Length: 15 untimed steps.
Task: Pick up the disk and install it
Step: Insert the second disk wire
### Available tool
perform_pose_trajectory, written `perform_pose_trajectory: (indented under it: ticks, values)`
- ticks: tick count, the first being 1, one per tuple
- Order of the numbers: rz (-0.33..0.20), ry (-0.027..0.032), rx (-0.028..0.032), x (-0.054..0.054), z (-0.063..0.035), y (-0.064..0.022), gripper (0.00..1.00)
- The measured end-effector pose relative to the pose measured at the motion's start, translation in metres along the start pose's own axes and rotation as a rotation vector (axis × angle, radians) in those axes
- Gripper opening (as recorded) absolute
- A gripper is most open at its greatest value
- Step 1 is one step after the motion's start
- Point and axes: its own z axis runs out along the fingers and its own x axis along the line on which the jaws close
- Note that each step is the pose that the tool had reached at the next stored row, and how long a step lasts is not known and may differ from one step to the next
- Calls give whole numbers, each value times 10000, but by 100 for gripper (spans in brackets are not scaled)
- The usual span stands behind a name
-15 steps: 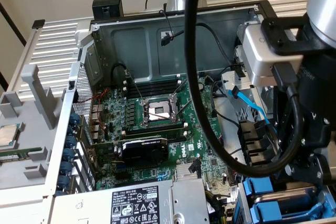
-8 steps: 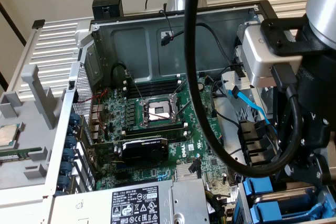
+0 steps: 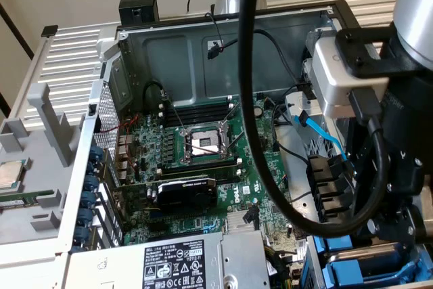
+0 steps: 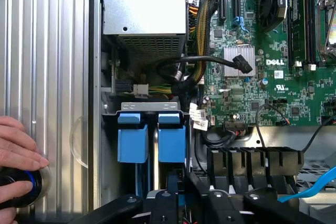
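The arm point(image 3: 416, 5) is built of silver-grey cylindrical links. A silver box-shaped module point(image 3: 338, 76) is mounted at the wrist in a black bracket. A thick black cable point(image 3: 252, 99) is looped beside it. The pincer point(image 4: 210, 205) body is black, with round silver screw heads fitted.

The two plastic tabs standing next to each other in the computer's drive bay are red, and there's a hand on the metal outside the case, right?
Almost. The two plastic tabs in the drive bay are blue, not red; the wrist view shows them side by side. The rest holds: a hand does rest on the ribbed metal outside the case.
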Motion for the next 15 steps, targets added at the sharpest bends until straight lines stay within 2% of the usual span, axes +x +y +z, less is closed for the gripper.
perform_pose_trajectory:
  ticks: [2, 3, 9, 15]
  values:
    - [1, 15, -2, -1, -24, 1, 24]
    - [1, 10, -2, -1, -39, 2, 31]
    - [1, 17, 1, -1, -132, 6, 31]
    - [0, -7, 2, -1, -160, 7, 31]
